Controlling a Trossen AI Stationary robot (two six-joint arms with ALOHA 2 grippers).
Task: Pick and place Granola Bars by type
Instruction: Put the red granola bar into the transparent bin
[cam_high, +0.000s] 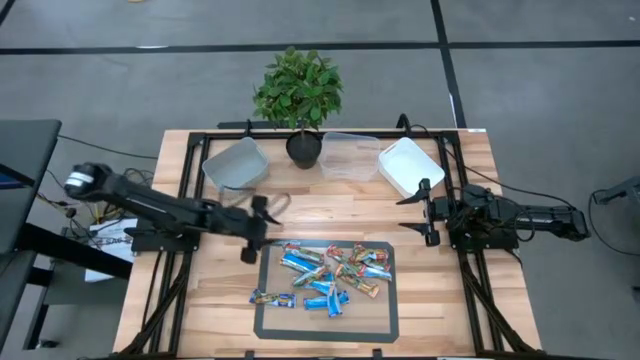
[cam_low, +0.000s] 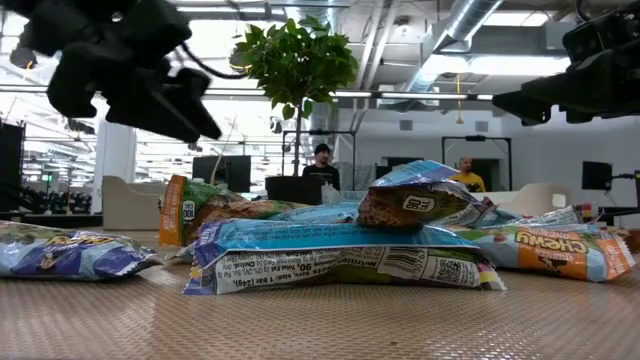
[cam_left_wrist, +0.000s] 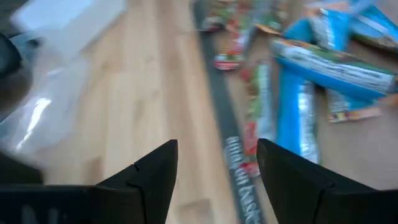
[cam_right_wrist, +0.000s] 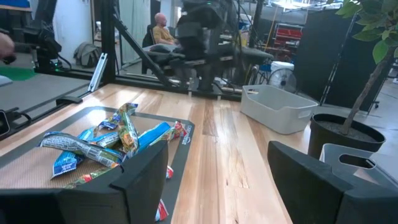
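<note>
Granola Bars (cam_high: 330, 274) lie heaped, blue and multicoloured mixed, on the dark mat (cam_high: 268, 322) at the table's front, handy for sorting into the bins (cam_high: 236, 163) lined up behind. The left gripper (cam_high: 254, 230) hangs just off the mat's back left corner, fingers spread and empty, the bars ahead of its jaws. The right gripper (cam_high: 421, 212) waits beside the mat, fingers apart.

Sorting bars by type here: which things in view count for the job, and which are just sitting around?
For the job:
Granola Bars heaped on the dark mat
three bins
left gripper, open
right gripper, open

Lying about:
potted plant
</note>
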